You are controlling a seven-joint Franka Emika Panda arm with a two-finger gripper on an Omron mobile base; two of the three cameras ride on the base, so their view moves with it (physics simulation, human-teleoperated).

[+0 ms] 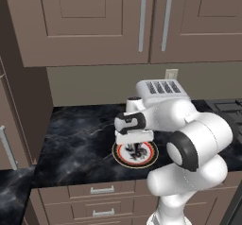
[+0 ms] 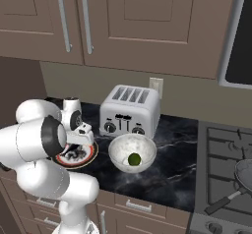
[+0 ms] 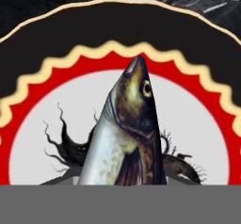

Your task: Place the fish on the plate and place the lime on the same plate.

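Hand view: fish (image 3: 127, 133) over plate (image 3: 56, 44)

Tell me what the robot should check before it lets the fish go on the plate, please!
1. Gripper is above the plate: ok, both base views show it over the plate's white centre.
2. Fish is over the plate: ok, the hand view shows its head against the white centre, inside the red ring.
3. Fish is low enough to drop gently: cannot tell; its height above the plate is unclear.
4. Grip on the fish: ok, the fingers are closed on it.
5. Lime for the next step: not ok yet, it lies in the white speckled bowl beside the plate, in front of the toaster.
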